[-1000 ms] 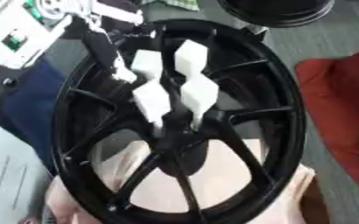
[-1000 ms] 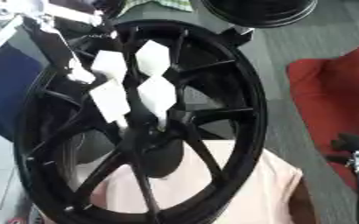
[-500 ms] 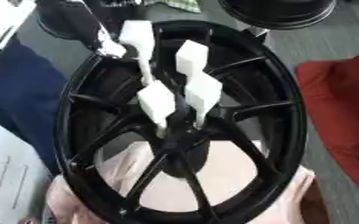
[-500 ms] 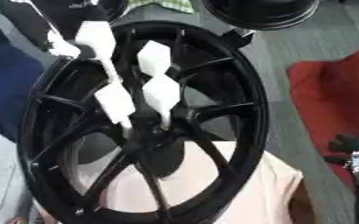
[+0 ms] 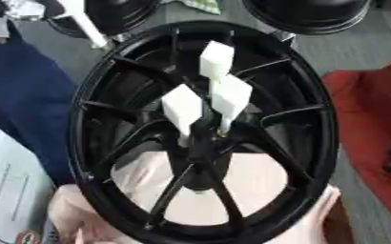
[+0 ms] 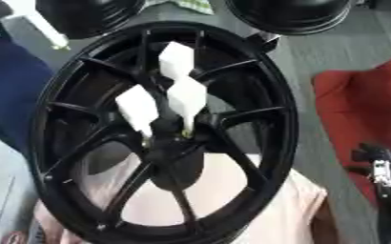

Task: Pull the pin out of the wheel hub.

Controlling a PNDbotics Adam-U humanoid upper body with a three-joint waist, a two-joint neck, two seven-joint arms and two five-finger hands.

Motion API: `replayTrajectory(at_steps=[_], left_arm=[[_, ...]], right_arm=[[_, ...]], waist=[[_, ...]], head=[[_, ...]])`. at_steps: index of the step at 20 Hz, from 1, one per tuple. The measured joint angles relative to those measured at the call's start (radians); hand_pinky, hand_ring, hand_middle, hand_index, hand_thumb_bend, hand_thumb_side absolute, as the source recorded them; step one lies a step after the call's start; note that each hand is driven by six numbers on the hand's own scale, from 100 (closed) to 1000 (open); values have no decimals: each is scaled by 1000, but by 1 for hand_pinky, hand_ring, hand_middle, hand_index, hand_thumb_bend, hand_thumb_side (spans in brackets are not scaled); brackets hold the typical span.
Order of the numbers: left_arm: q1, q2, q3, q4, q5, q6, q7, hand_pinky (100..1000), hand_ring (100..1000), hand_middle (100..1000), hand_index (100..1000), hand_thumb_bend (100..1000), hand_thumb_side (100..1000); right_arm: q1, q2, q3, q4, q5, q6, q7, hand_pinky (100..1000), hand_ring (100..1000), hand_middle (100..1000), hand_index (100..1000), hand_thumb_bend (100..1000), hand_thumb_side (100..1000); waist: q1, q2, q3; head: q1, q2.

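A black spoked wheel hub (image 5: 107,157) lies flat in the middle of the view. Three white pins with block heads (image 5: 218,61) (image 5: 231,96) (image 5: 183,107) stand in its centre. A fourth white pin (image 5: 85,25) hangs clear of the rim at the top left. Its upper end runs into my left hand (image 5: 17,6), which shows only at the corner and is shut on it. My right hand (image 6: 381,164) rests open at the lower right edge, away from the hub.
Two more black round wheels (image 5: 309,13) (image 5: 125,14) lie at the far edge. A red cloth (image 5: 372,128) is on the right, a blue cloth (image 5: 22,105) on the left, white paper (image 5: 5,190) at the lower left. Pink cloth (image 5: 241,183) lies under the hub.
My left hand has drawn one pin out of the hub centre, up and to the left, past the rim. Three pins stay in the hub. The right hand has not moved.
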Motion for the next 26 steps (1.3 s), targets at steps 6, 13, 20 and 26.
replayTrajectory(at_steps=[6, 13, 20, 26], left_arm=[[152, 89, 78, 55, 68, 15, 69, 678, 551, 457, 617, 250, 245], [345, 92, 142, 59, 82, 10, 109, 744, 694, 655, 767, 369, 374], [534, 92, 216, 8, 87, 1, 115, 755, 708, 675, 785, 377, 404], [588, 92, 246, -77, 108, -3, 157, 728, 653, 620, 750, 345, 391]], right_arm=[[1, 8, -10, 0, 1, -25, -18, 619, 751, 531, 710, 100, 789], [4, 19, -14, 0, 1, -33, -22, 618, 752, 531, 710, 100, 793], [4, 24, -16, 0, 1, -30, -20, 617, 752, 531, 709, 100, 791], [5, 24, -13, 0, -4, -29, -15, 616, 753, 531, 709, 100, 789]], waist=[[-26, 0, 25], [-40, 0, 32], [-39, 0, 19], [-35, 0, 2]], head=[[-22, 0], [-30, -4], [-29, -9], [-21, -9]])
